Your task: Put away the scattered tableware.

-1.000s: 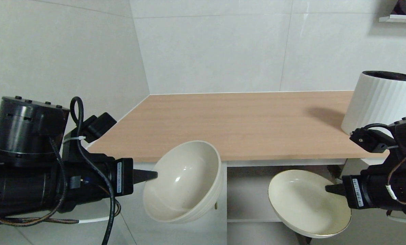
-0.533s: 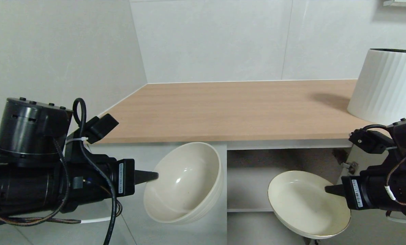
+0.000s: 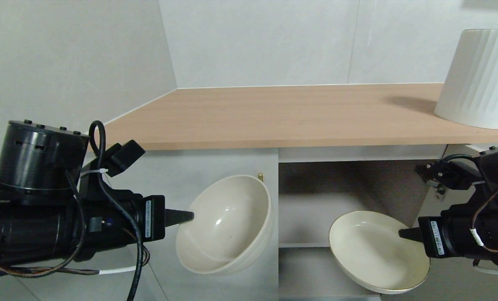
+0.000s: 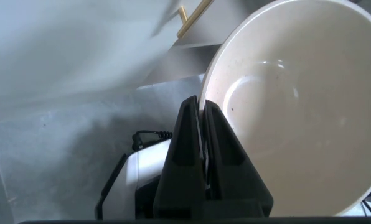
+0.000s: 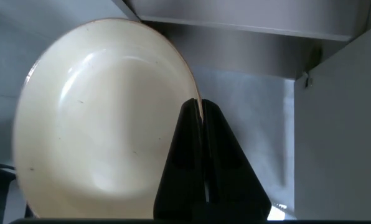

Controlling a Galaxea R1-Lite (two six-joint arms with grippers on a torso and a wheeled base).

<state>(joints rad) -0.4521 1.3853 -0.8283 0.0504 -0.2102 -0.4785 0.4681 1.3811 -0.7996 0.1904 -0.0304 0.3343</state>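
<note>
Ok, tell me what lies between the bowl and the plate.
In the head view, no object lies between the bowl and the plate; behind that gap stands the open cabinet with its shelf.

No text or number that I can read. Noted: one white barcode sticker (image 3: 148,218) on the housing of the left gripper (image 3: 189,216), and a second barcode sticker (image 3: 435,237) on the housing of the right gripper (image 3: 402,233). Bars visible on both; the small print beside them is too fine for me to make out.
</note>
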